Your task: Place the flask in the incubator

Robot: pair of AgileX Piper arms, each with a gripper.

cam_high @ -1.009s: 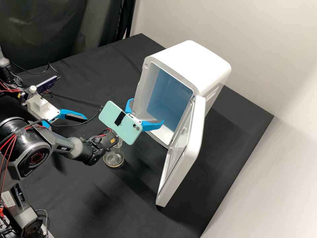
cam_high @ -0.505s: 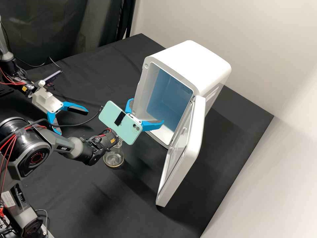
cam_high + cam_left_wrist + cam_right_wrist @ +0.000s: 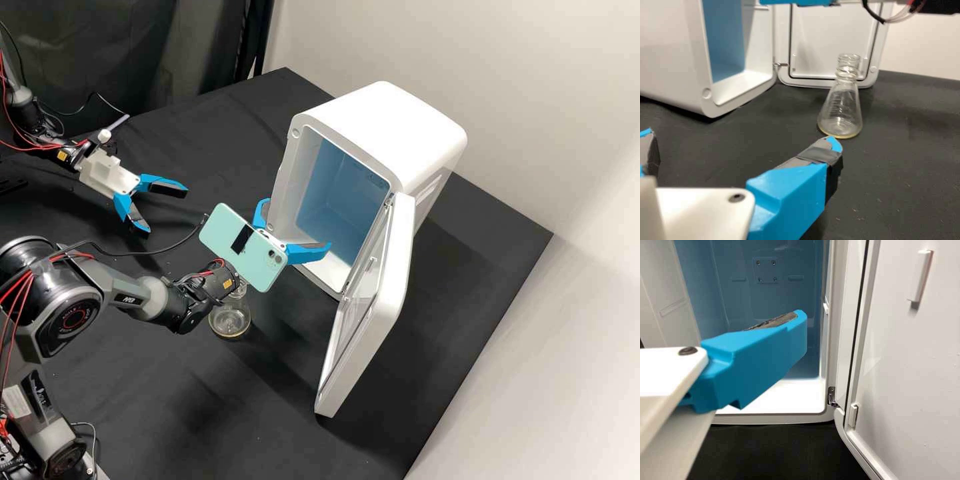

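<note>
The flask (image 3: pixel 230 319) stands on the bench (image 3: pixel 200 407) before the open incubator (image 3: pixel 373 133). Left claw (image 3: pixel 165 211) and right claw (image 3: pixel 293 231) both gape empty; the left should come in level, gripping the neck squarely.

flask (image 3: pixel 841 107): clear glass, glossy and smooth. incubator (image 3: pixel 400 127) is smooth white plastic with a soft sheen, and its pale blue lining (image 3: pixel 340 193) looks just as slick. bench (image 3: pixel 200 400) is matt black, faintly grainy. left gripper (image 3: pixel 163 210) shows 2 matt blue plastic fingers (image 3: pixel 790 185), with a dull grey pad (image 3: pixel 815 156) on each tip.
</note>
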